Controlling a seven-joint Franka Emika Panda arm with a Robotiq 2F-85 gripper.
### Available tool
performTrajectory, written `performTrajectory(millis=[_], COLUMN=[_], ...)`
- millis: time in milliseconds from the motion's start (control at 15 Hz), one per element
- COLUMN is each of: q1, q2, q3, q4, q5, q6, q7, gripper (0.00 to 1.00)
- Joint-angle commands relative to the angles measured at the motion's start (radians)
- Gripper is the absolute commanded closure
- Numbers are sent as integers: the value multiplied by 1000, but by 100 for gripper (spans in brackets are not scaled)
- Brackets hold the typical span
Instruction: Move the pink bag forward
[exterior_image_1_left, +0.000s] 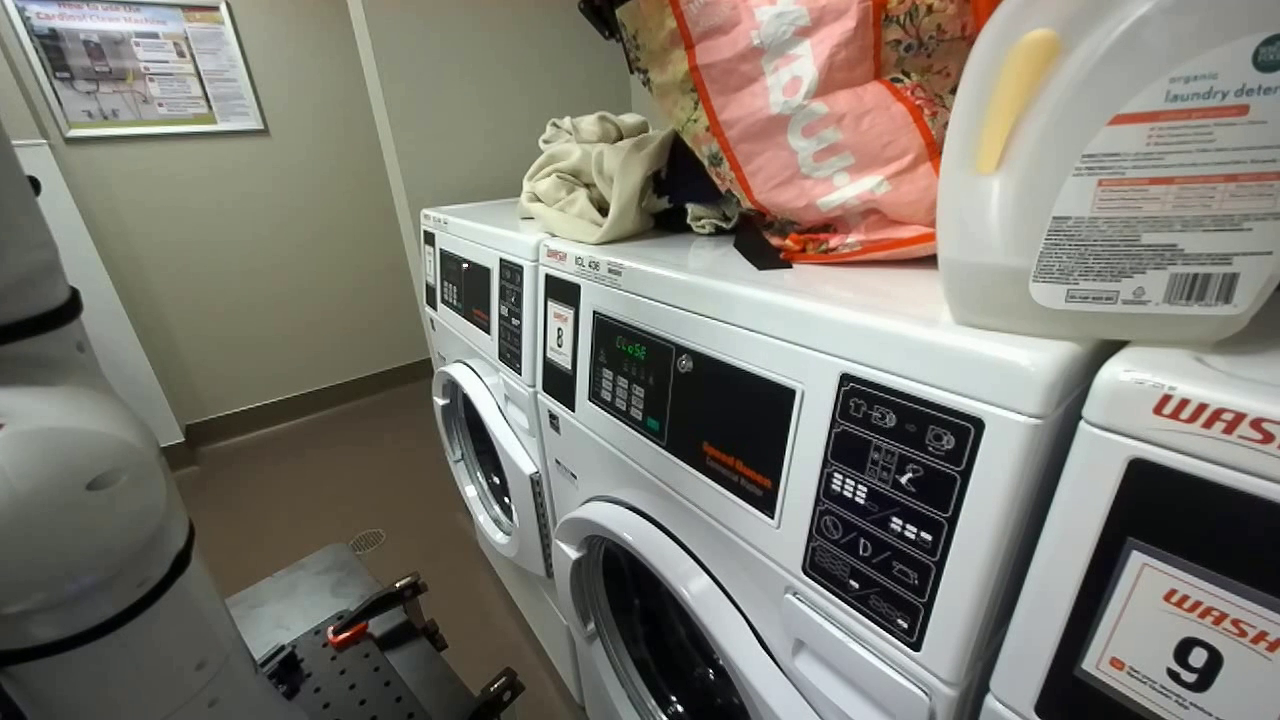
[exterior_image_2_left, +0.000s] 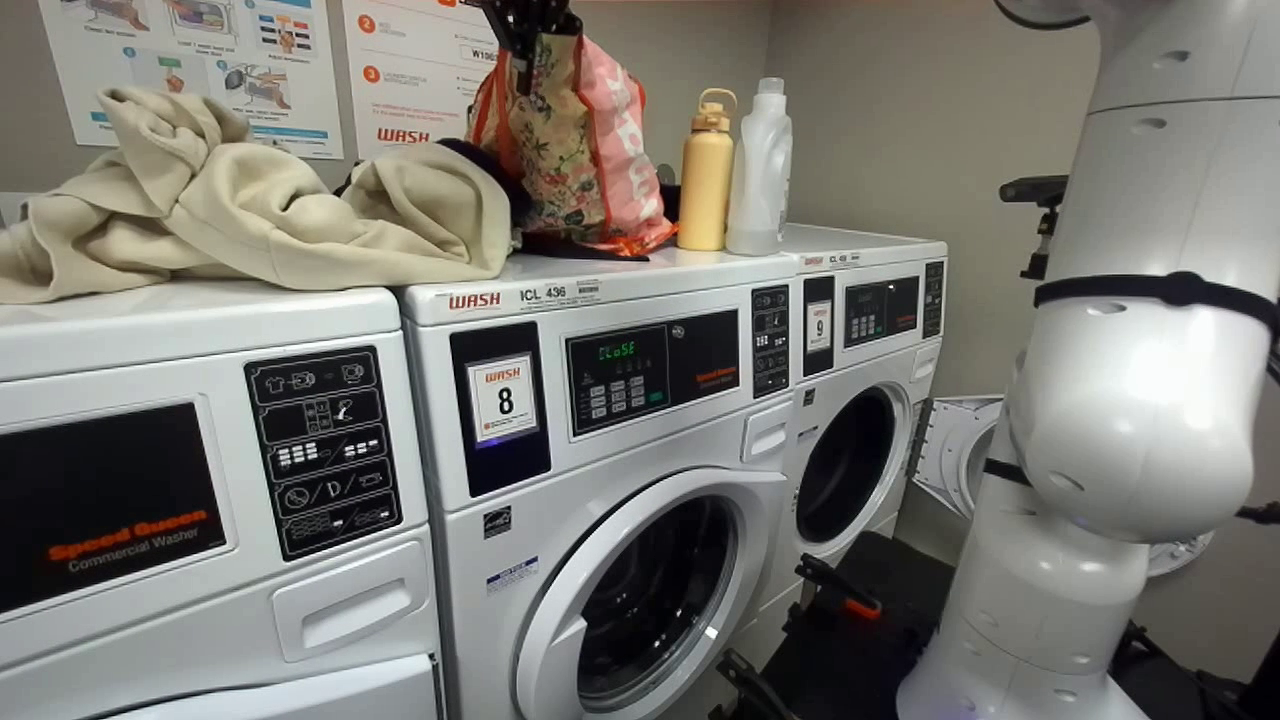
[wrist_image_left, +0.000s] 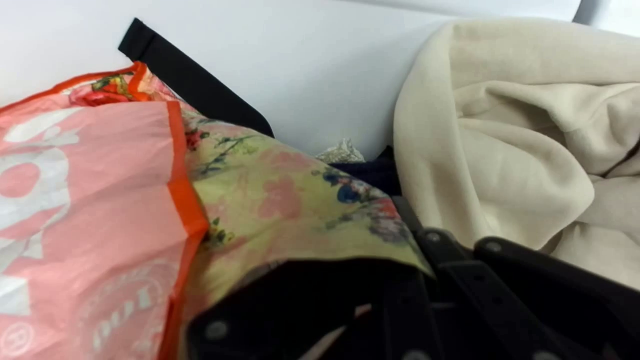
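White washers (exterior_image_2_left: 490, 650) stand in a row, their tops making the surface (exterior_image_1_left: 860, 290). Beige cloth (exterior_image_2_left: 320, 220) is heaped along it, close to the pink bag (exterior_image_2_left: 630, 160), which stands on washer 8. On the bag's opposite side are a detergent bottle (exterior_image_2_left: 758, 190) and, just beside the bag and in the way there, a yellow bottle (exterior_image_2_left: 706, 190). The gripper (exterior_image_2_left: 524, 70) is pinched on the bag's floral upper edge. Dark fabric (wrist_image_left: 372, 172) shows between bag and cloth; a black strap (wrist_image_left: 200, 86) lies at the bag's base.

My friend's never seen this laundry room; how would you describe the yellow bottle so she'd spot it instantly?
In an exterior view, find the washer marked 8. On its top, between the pink bag and the pale detergent jug, stands the yellow bottle. Unlike either neighbour, it is plain yellow with a looped cap.
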Motion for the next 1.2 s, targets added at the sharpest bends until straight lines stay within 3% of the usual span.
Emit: performTrajectory(millis=[0, 533, 600, 733, 1133], q1=[15, 14, 13, -14, -28], q2=[-126, -233, -234, -228, -218], q3=[13, 8, 9, 35, 53], q4=[-116, -198, -209, -222, -278], q5=[45, 62, 54, 45, 5], q6=[25, 45, 57, 83, 275], q7=[44, 86, 91, 102, 156], gripper=[100, 100, 74, 66, 20])
